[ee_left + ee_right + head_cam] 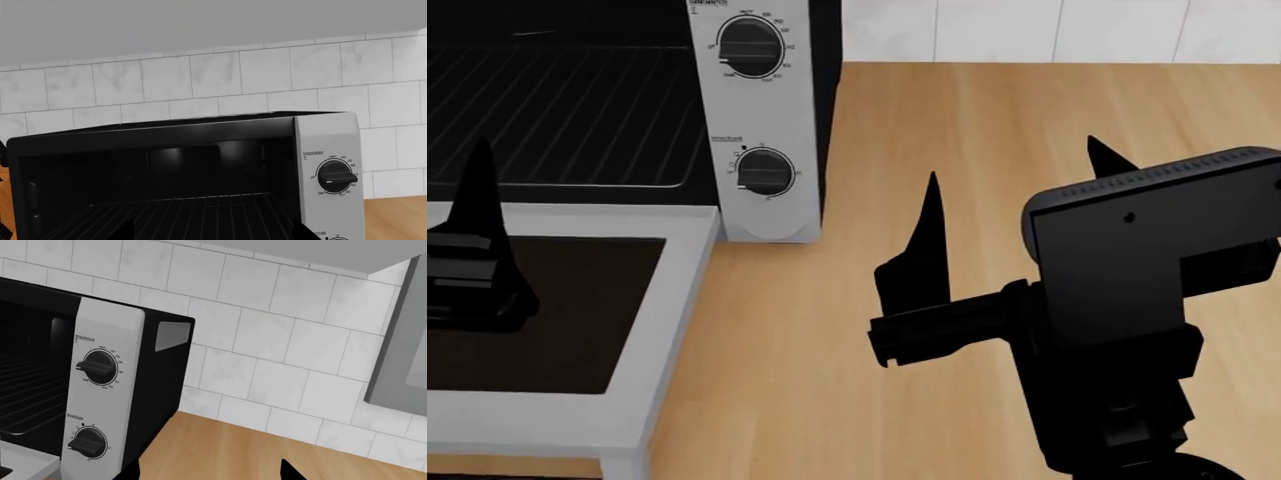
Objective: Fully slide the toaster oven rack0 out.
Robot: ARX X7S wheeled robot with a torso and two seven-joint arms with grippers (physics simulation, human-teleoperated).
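Observation:
The toaster oven (767, 120) stands at the back left of the wooden counter. Its silver-framed glass door (687, 290) lies open and flat in front. The rack0 (561, 110), a grid of thin wires, lies inside the dark cavity with its front edge at the opening. It also shows in the left wrist view (193, 215) and the right wrist view (27, 400). My left gripper (217, 235) is open and empty just in front of the rack, above the door. One of its fingers (481, 200) shows in the head view. My right gripper (1010, 160) is open and empty over the counter, right of the oven.
The wooden counter (1028, 100) stretches right of the oven to a white tiled wall (1028, 30). A grey cabinet underside (200, 25) hangs above the oven. Another grey cabinet side (400, 340) stands at the far right.

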